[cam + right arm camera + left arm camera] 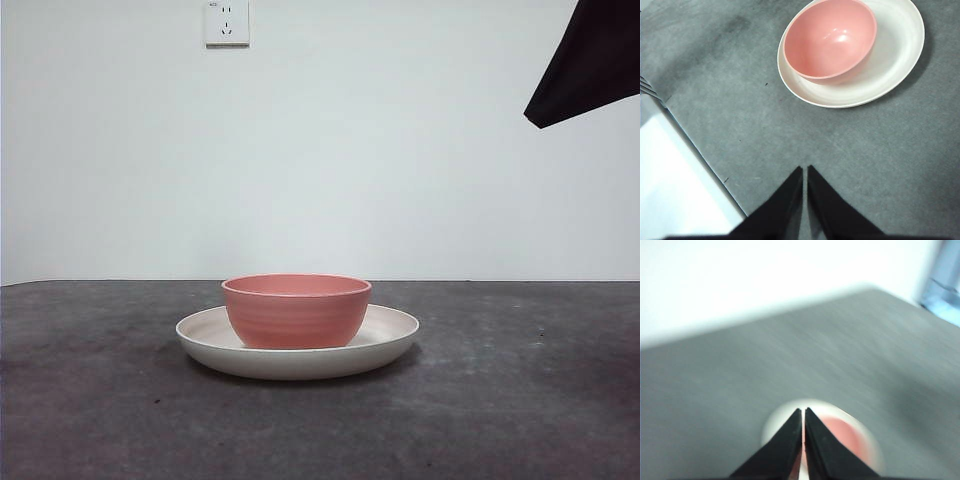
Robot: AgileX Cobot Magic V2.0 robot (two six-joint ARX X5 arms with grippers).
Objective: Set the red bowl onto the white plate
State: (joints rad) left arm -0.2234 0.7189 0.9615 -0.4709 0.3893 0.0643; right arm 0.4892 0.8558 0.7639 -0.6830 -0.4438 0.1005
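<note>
The red bowl stands upright inside the white plate at the middle of the table. The right wrist view shows the bowl resting on the plate, off-centre toward one rim. My right gripper is shut and empty, held high and well apart from the plate. My left gripper is shut and empty, above the bowl and plate in a blurred view. A black arm tip shows at the top right of the front view.
The dark grey table runs to a white wall with a socket. The table's edge and a white floor strip show in the right wrist view.
</note>
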